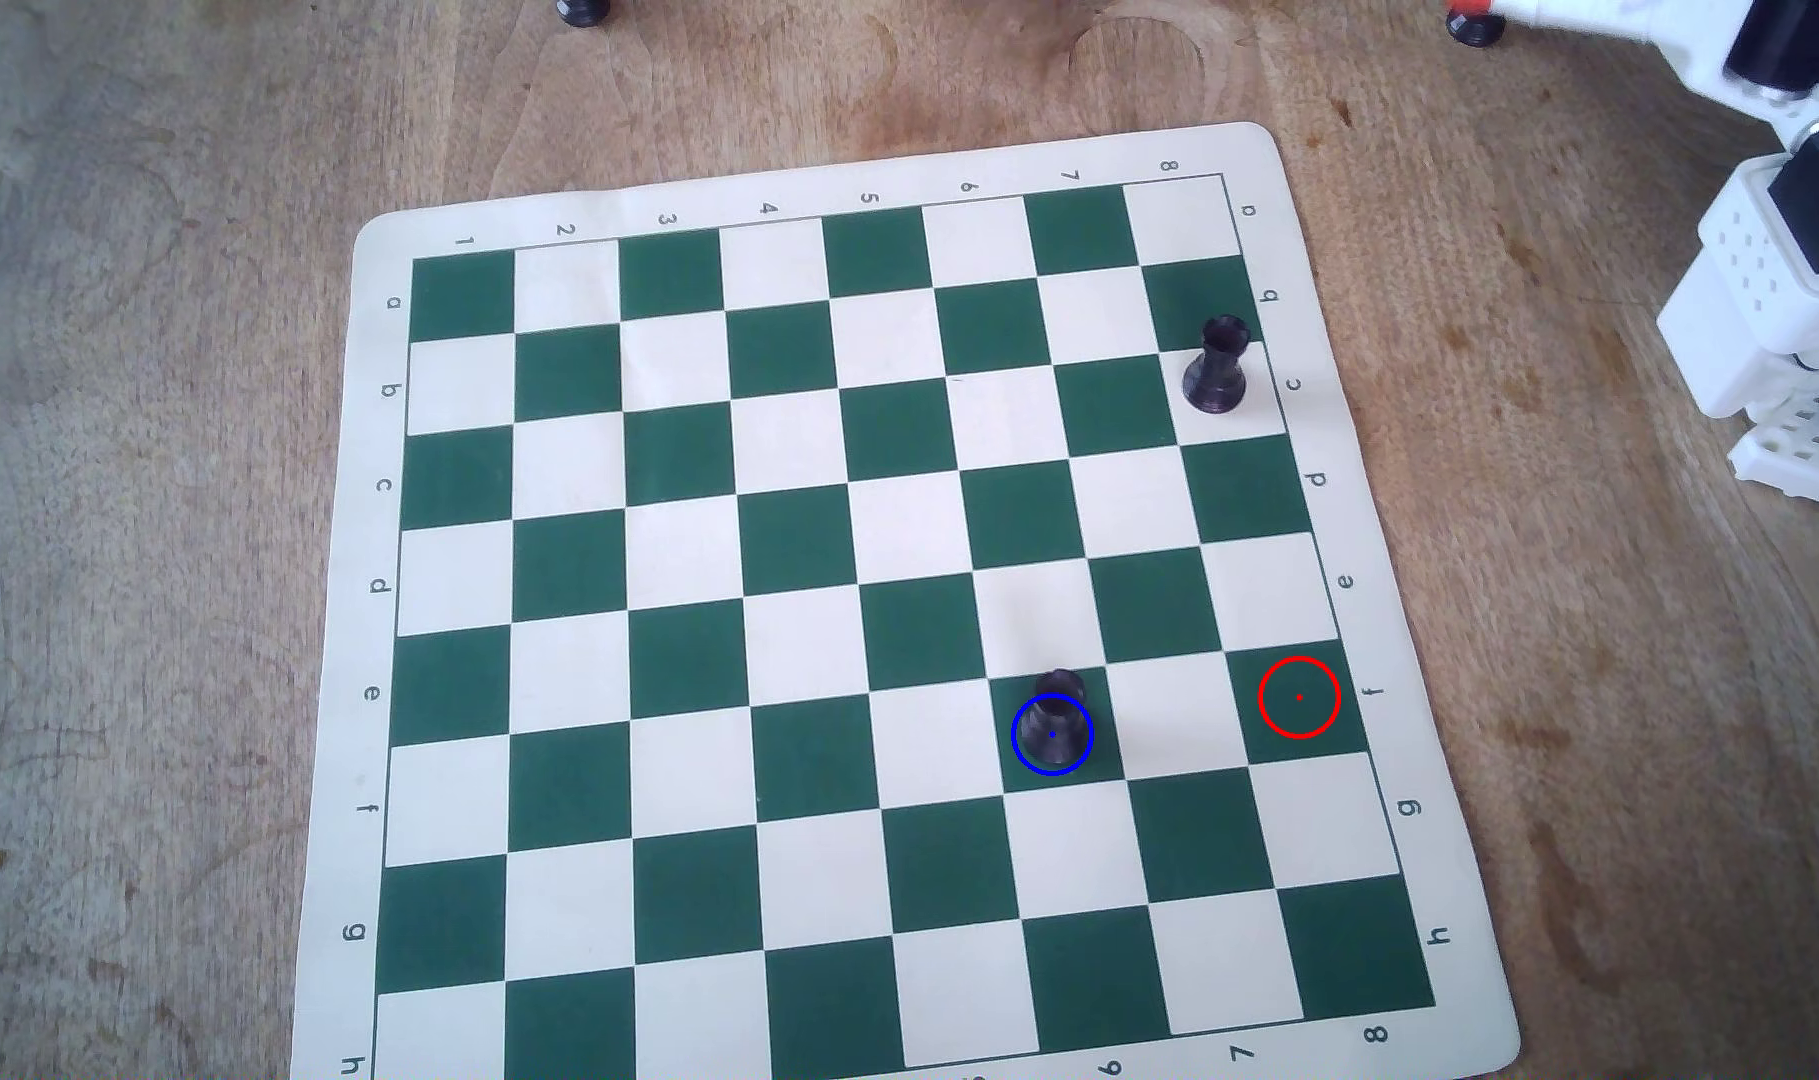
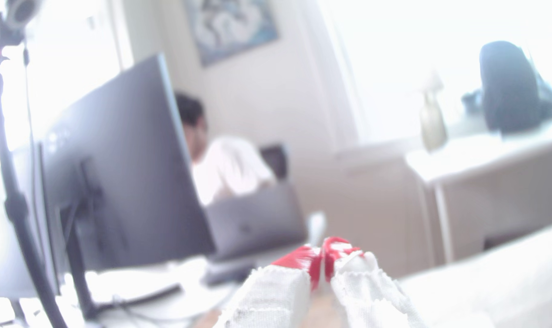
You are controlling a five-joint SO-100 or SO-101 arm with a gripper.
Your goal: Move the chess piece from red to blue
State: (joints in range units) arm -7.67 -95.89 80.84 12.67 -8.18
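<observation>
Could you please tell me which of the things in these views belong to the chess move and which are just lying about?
Part of the job:
- chess piece, standing in the blue circle
- red circle, empty
- claw, tips together, holding nothing

Just lying about:
- black rook
- monitor

Overhead view: a green-and-cream chessboard mat (image 1: 884, 623), its margins printed with numerals and letters, lies slightly rotated on the wooden worktop (image 1: 157, 519), about midway between the left and right edges, and a black slim-waisted rook (image 1: 1219, 366) stands upright on it near its top-right corner. Two small dark round objects (image 1: 583, 10) rest at the worktop's top edge, too cropped to identify. Wrist view, heavily blurred: a dark monitor (image 2: 126, 164), a seated person in white (image 2: 230, 164) and a framed wall picture (image 2: 233, 28).
</observation>
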